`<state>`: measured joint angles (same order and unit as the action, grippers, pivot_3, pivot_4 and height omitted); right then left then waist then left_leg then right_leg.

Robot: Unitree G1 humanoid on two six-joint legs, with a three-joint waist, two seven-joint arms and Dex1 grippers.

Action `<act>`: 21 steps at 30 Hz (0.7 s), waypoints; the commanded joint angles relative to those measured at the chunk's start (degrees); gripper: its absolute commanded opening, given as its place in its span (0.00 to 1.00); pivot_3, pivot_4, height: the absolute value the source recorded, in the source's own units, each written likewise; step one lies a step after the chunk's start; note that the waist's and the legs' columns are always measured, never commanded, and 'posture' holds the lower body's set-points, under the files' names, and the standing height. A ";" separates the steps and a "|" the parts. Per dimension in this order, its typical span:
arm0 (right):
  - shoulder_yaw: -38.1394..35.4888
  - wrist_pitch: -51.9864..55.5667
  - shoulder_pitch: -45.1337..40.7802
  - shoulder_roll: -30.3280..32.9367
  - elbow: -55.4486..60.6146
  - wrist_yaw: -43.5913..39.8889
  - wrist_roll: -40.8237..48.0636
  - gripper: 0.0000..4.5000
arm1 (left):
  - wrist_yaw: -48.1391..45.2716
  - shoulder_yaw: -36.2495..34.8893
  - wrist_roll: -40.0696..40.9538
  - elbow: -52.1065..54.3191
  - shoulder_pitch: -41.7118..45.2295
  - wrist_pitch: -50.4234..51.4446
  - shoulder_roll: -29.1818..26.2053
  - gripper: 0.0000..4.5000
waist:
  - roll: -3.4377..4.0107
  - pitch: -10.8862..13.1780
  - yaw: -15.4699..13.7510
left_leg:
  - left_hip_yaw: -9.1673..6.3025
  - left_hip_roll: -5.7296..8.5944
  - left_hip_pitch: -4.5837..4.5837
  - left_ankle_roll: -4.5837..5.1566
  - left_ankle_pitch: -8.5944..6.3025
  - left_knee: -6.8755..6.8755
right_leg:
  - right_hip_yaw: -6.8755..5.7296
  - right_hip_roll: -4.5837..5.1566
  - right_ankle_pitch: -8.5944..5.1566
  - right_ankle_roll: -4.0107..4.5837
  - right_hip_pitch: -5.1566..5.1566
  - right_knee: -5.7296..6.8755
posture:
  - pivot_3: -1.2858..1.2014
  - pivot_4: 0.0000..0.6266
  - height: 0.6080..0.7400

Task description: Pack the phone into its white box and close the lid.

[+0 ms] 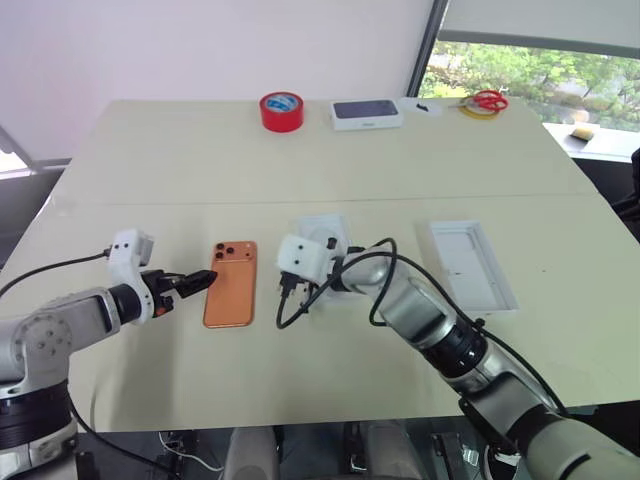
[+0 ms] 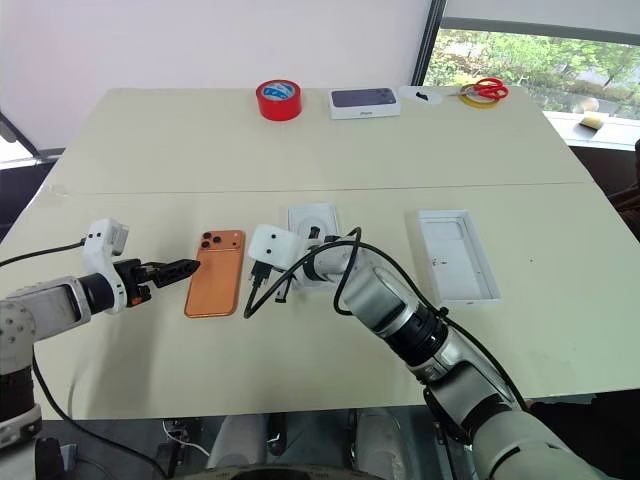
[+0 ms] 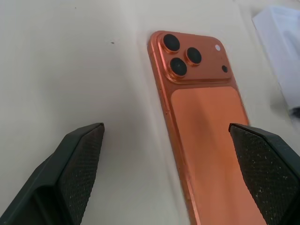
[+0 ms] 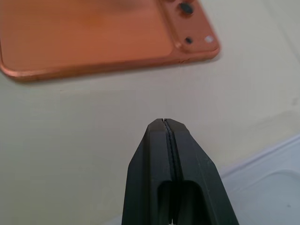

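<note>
Nearby, red tape and scissors sit along the bench's far edge; glossy orange phone lies flat between spread left fingers and pressed-together right fingers.

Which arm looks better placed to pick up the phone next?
Left, probably. The left gripper is open beside the phone, its fingers spread toward the phone's edge. The right gripper is shut, on the phone's other side.

Matt orange metallic phone, glossy dark lenses; stippled black hand fingers.
</note>
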<state>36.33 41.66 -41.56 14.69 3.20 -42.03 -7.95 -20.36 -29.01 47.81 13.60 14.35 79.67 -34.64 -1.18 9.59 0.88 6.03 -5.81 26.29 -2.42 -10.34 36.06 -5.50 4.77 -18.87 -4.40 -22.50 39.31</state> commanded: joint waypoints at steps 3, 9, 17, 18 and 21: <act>2.39 -2.92 -2.54 -0.67 -2.52 -1.39 -2.17 0.00 | 2.34 0.14 3.70 3.41 0.37 8.29 5.70 0.99 | 0.00 -0.01 -0.24 | -0.01 0.02 0.00 0.00 0.00 0.05 | -0.01 0.02 0.00 0.00 0.05 0.00 | 0.52 0.24 0.93; 2.67 -3.80 -4.09 -2.48 -5.00 -2.02 -3.27 0.00 | 3.79 1.39 3.85 5.93 0.54 11.58 10.60 0.99 | 0.04 -0.06 -0.32 | -0.01 0.04 -0.08 -0.01 0.00 0.03 | 0.00 0.04 0.00 -0.01 0.14 0.00 | 0.52 0.24 0.93; 3.39 -5.12 -3.00 -2.77 -4.64 -2.72 -4.74 0.00 | 4.62 1.22 6.75 5.96 1.87 12.83 15.71 0.99 | 0.04 -0.09 -0.56 | -0.01 0.11 -0.11 0.00 0.00 0.04 | -0.02 0.14 0.00 -0.01 0.19 -0.01 | 0.52 0.24 0.93; 3.40 -5.21 -2.80 -2.79 -4.54 -2.75 -4.91 0.00 | 4.75 1.01 7.21 5.86 1.93 12.83 16.16 0.99 | 0.05 -0.10 -0.57 | -0.02 0.11 -0.12 0.00 0.00 0.03 | -0.02 0.13 0.00 -0.01 0.20 -0.01 | 0.52 0.24 0.93; 3.29 -5.21 -2.47 -3.06 -4.35 -2.82 -5.26 0.00 | 5.73 0.69 8.65 5.67 2.17 12.83 17.13 0.99 | 0.04 -0.11 -0.51 | -0.02 0.11 -0.13 0.00 0.00 0.04 | -0.02 0.15 0.00 -0.01 0.23 -0.02 | 0.52 0.24 0.93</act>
<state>39.16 37.46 -44.10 12.39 -2.75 -44.54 -13.04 -14.46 -30.71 53.25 20.15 17.01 89.75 -19.06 -1.14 9.47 0.36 6.01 -5.69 26.15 -2.42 -10.34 36.10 -5.52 4.91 -18.87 -4.41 -22.27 39.29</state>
